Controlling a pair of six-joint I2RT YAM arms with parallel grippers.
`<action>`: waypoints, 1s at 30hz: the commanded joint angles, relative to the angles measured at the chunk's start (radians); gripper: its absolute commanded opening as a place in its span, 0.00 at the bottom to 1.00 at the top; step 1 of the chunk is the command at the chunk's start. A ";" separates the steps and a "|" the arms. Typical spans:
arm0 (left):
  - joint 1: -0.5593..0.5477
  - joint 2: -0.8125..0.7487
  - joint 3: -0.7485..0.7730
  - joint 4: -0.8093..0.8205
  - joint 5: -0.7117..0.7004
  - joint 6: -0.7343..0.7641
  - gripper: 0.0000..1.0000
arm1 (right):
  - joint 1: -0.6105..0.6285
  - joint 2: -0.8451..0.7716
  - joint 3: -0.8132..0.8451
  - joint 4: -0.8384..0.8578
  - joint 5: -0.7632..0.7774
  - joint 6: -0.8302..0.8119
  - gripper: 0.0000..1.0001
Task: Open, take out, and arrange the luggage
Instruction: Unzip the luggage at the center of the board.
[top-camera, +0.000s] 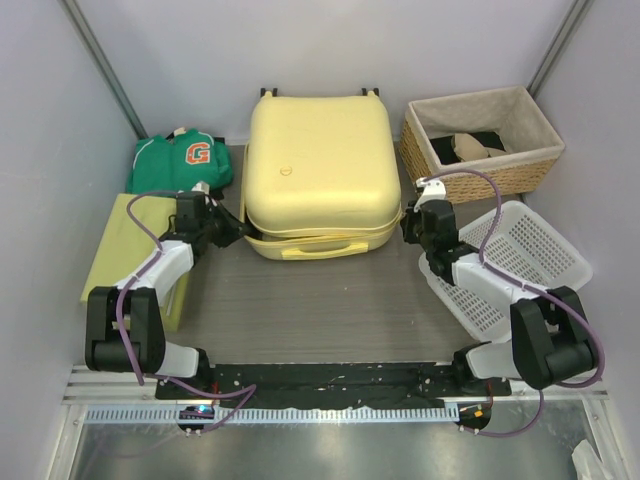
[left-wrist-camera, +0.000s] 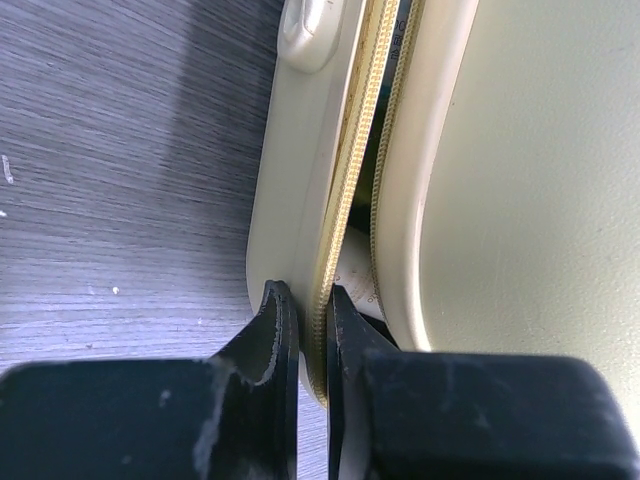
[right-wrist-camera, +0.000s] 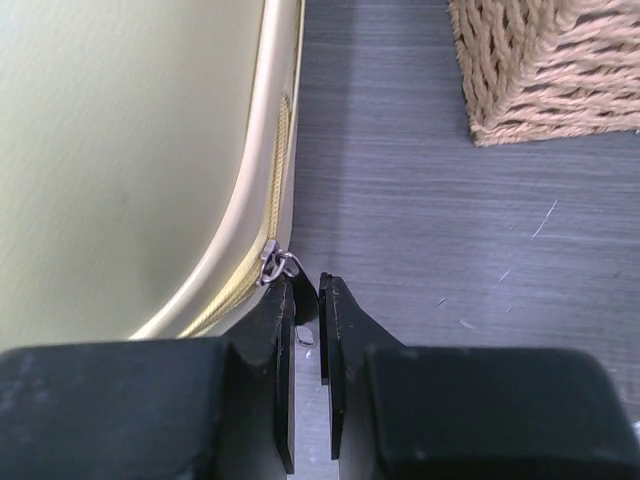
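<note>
L gripper (left-wrist-camera: 308, 300) sits nearest the lens, fingers together and clamped on the zip tape (left-wrist-camera: 345, 200) at the near-left corner of the luggage (top-camera: 320, 150). Seam gapes there: teeth split, sth pale showing inside. R gripper (right-wrist-camera: 306, 290), at the near-right corner, has its fingers almost touching. They seem to nip the tab of the zip pull (right-wrist-camera: 272, 262), tho the tab itself is mostly hidden.

Luggage lies flat mid-table, handle toward the arms, wheels at the far end. Green jersey (top-camera: 185, 160) + yellow-green box (top-camera: 125, 250) are on its L, wicker basket (top-camera: 480, 140) + white plastic basket (top-camera: 520, 260) on its R.

Step in hand, prob: unzipping. To do it well:
- L holds the rim as an anchor so the case can't slide.
- R drags the pull along the seam, tangent to the corner curve, low and level.
- No outward yank, or the tab slips out.

Which stretch on the R side is closed, can't tell.

Pose: both arms folded, elbows out to their own sides, forearms angled inward, wrists low near the table (top-camera: 320, 310). R forearm passes over the white plastic basket.
</note>
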 joint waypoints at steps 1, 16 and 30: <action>0.068 0.030 0.003 0.008 -0.107 0.041 0.00 | -0.120 0.039 0.053 0.068 0.266 -0.078 0.01; 0.068 0.003 0.006 -0.012 -0.092 0.072 0.00 | -0.176 0.118 0.185 0.054 0.135 -0.120 0.08; 0.007 -0.113 0.100 -0.112 0.028 0.118 0.49 | -0.177 -0.227 0.064 0.015 0.181 -0.028 0.76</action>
